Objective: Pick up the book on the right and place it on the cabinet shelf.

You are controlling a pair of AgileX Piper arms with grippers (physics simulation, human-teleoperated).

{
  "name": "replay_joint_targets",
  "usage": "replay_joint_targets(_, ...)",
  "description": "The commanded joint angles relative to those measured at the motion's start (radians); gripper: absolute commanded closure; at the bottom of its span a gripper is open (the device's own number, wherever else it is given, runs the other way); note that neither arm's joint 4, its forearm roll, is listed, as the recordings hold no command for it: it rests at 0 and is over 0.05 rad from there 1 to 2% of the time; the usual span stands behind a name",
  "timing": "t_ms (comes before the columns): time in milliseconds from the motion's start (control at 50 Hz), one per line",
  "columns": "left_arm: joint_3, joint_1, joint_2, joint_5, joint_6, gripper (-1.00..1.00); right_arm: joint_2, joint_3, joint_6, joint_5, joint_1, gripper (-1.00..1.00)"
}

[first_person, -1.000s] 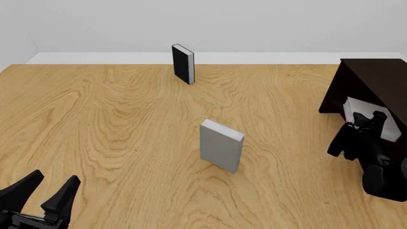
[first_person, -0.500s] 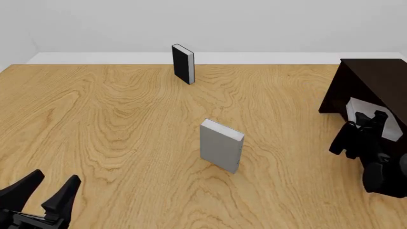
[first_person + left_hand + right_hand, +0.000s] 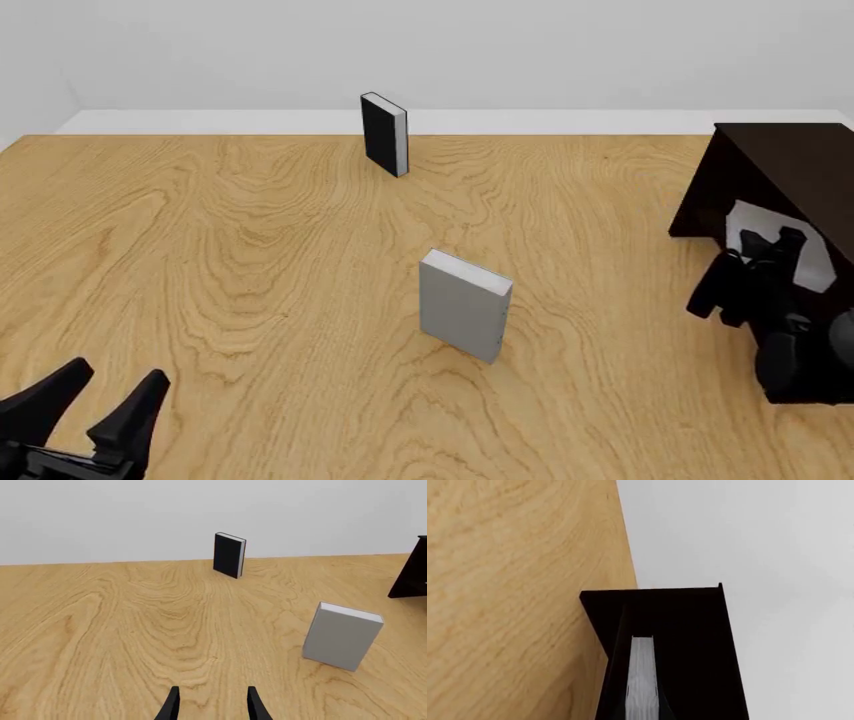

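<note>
At the near left corner of the pale wooden table (image 3: 240, 260) the black left gripper (image 3: 96, 400) is seen low over the surface, its two fingers spread apart with nothing between them, well away from every book. Farther back, close to the far edge, a thin black book with white page edges (image 3: 384, 133) stands upright. Near the middle of the table a plain light-grey hardcover (image 3: 463, 305) stands on end, untouched and well apart from both arms; it is taken to be the left-hand one of the pair and no part of the job. At the right edge, the large very dark brown wooden cabinet (image 3: 781, 165) is seen, with the black right gripper (image 3: 761, 255) held up at its open side. In the right wrist view, the light-grey book with white page edges (image 3: 642, 680) is seen edge-on between the dark fingers and within the dark walls of the cabinet shelf (image 3: 694, 630), so the right gripper is judged to be clamped on it. The pick-up and the carry are thus judged done, with the book at or just inside the recess. Whether it already rests on the shelf floor cannot be told. What is left is judged to be the setting down, the release and the withdrawal of the arm.
</note>
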State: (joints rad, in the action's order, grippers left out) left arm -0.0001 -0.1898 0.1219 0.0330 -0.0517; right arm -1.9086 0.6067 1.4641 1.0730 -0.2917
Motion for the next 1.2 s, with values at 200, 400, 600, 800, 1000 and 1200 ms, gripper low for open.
replay_joint_targets(200,0.0,0.0,-0.005,0.008,0.001,-1.0,-0.007,0.039,-0.052,-0.056,-0.037,1.0)
replay_joint_targets(400,0.0,-0.002,-0.002,0.007,-0.001,-1.0,-0.011,0.035,-0.063,-0.074,-0.036,1.0)
replay_joint_targets(600,0.0,-0.005,0.007,0.002,-0.003,-1.0,0.002,0.04,-0.075,-0.101,-0.039,-1.0)
replay_joint_targets(800,0.0,-0.009,0.003,0.009,-0.005,-1.0,0.0,0.038,-0.079,-0.111,-0.035,-1.0)
replay_joint_targets(1000,0.0,-0.009,0.011,0.001,-0.004,-1.0,-0.01,0.039,-0.08,-0.107,-0.026,-1.0)
replay_joint_targets(1200,0.0,-0.013,-0.004,0.018,-0.007,-1.0,0.012,0.035,-0.087,-0.117,-0.007,-1.0)
